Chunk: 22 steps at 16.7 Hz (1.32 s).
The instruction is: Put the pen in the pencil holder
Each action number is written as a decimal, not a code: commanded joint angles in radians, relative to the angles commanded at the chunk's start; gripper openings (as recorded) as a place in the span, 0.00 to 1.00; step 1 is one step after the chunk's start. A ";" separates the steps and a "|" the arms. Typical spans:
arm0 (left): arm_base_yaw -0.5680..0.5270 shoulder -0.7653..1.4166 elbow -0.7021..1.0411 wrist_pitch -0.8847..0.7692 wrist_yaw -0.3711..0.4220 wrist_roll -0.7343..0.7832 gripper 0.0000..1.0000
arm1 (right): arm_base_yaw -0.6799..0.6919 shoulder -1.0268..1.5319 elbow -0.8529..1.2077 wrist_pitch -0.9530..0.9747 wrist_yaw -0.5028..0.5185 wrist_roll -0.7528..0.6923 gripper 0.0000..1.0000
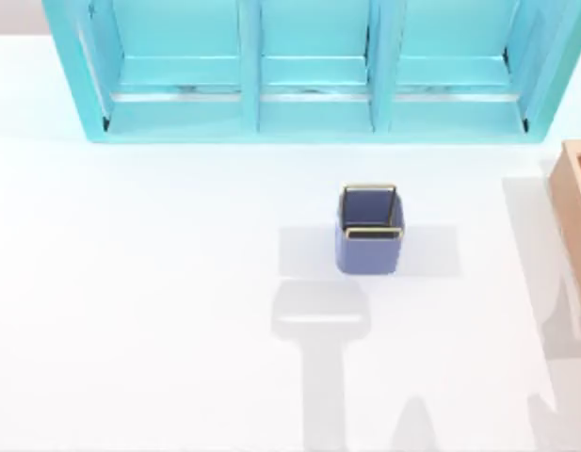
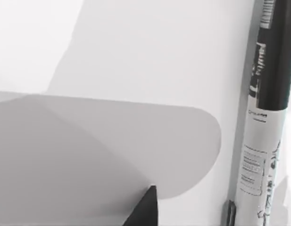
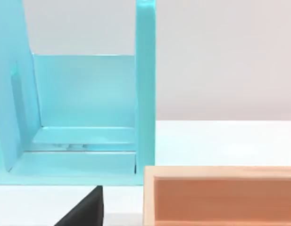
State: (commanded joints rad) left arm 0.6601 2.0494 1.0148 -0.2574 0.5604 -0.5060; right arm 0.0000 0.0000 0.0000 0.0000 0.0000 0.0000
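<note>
One pen (image 2: 268,113) lies on the white table (image 1: 158,282) close beside a dark fingertip of the left gripper, whose opening I cannot tell. One pencil holder (image 1: 370,247) stands upright mid-table, before one turquoise shelf unit (image 1: 309,104); one wooden box (image 3: 220,195) sits at the right edge.

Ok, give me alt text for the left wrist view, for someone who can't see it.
A slim pen with a black cap end and a white printed barrel lies on the white table, along one edge of the picture. A broad grey shadow covers much of the table beside it, and one black finger tip of the left gripper pokes in.
</note>
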 joint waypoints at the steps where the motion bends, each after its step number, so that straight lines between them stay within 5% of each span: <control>1: 0.000 0.000 0.000 0.000 0.000 0.000 0.85 | 0.000 0.000 0.000 0.000 0.000 0.000 1.00; 12: 0.000 0.000 0.000 0.000 0.000 0.000 0.02 | 0.000 0.000 0.000 0.000 0.000 0.000 1.00; 22: 0.050 -0.085 0.015 -0.079 -0.016 0.030 0.00 | 0.000 0.000 0.000 0.000 0.000 0.000 1.00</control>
State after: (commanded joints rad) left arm 0.7099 1.9645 1.0301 -0.3361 0.5447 -0.4764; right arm 0.0000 0.0000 0.0000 0.0000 0.0000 0.0000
